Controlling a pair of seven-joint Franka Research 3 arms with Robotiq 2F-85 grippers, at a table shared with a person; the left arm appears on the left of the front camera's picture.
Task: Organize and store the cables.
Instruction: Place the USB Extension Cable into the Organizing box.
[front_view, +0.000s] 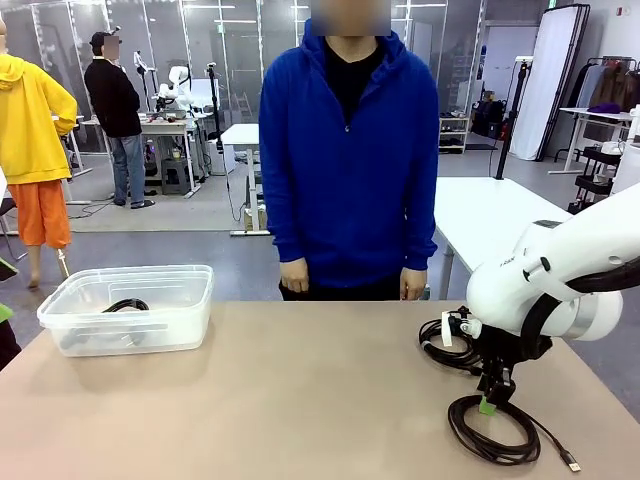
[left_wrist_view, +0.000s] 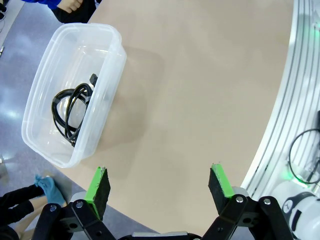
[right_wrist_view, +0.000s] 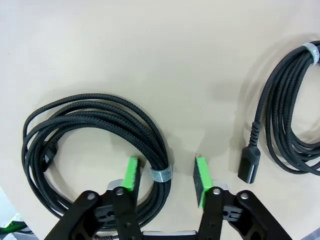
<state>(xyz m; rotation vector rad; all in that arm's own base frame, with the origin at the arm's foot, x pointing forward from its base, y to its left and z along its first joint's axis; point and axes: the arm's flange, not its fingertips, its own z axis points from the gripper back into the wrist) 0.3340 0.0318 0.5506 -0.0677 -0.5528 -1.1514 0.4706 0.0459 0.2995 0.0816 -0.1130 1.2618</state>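
We are at the pick-up step. The right tool is far to the right of the clear plastic box. It sits low over a round coil of black woven cable on the tan surface. Its green pads stand one on each side of the coil, right at the small grey tie. There is room between pad and cable, so the tool is spread and pinches nothing yet.

To do this well, we think the tool should close on the tie, where all the loops are bound. Then no loop can slip out. Next comes a lift straight up and a slow ride left to the box, because the loose plug end may drag.

The left tool hangs just beside the box, spread wide and empty.

Now we count:
- Three black cables. The thin black coil lies inside the box. The one under the right tool and a second woven coil lie near each other, far right of the box.
- One box.
- Two tools.
- One person in a blue hooded top, behind the surface.
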